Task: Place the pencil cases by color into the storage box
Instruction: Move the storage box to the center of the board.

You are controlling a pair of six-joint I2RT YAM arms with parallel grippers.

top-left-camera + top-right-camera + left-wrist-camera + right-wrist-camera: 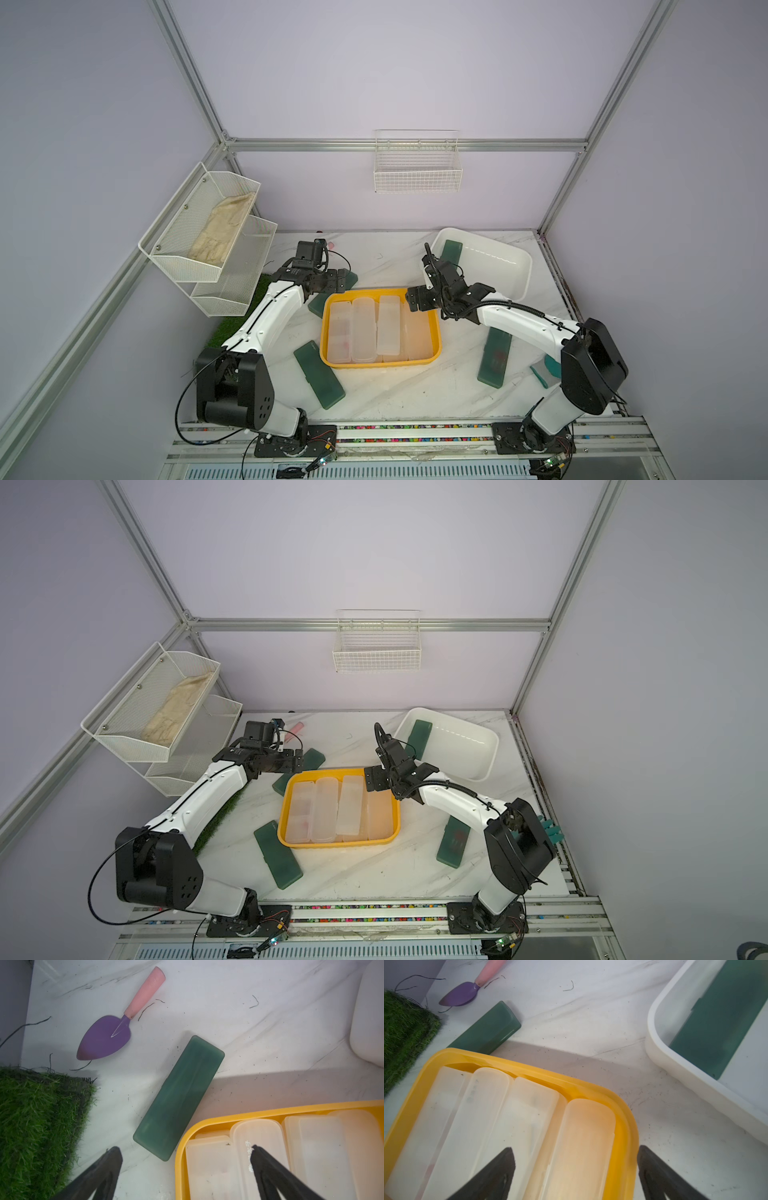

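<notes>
Pencil cases (363, 328): long, flat, round-cornered, frosted white (others dark green)

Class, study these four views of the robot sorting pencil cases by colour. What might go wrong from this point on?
1. The open left gripper straddles the far green case and the yellow tray rim; coming down, one finger may strike the rim or a clear case.
2. The right-side green case lies partly beneath the right arm in both top views, so reaching it looks awkward, and the arm might nudge it.
</notes>
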